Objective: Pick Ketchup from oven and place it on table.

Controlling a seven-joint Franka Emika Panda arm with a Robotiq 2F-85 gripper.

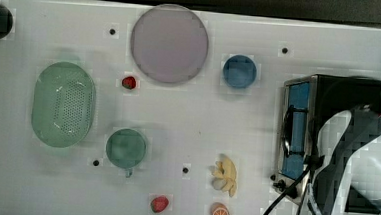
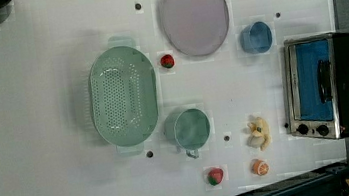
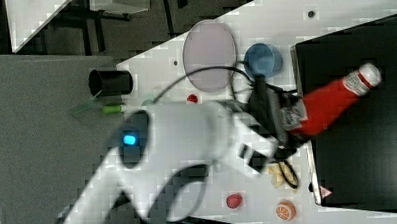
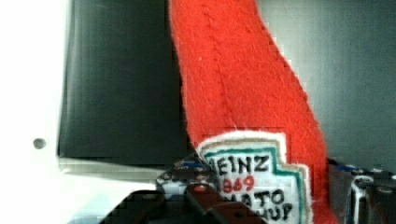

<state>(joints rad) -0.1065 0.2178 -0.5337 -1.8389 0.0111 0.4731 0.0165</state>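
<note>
The blue cup (image 3: 262,59) and the bananas (image 3: 278,177) are near my claw (image 3: 292,121), one on each side of it. The orange half (image 3: 286,210) lies just past the bananas. The purple plate (image 3: 209,54) is beside the cup, a bit farther from my claw. The small strawberry (image 1: 129,82), the big strawberry (image 1: 159,204) and the green mug (image 1: 126,148) are farther off. The green basket (image 1: 63,105) is even farther away.
</note>
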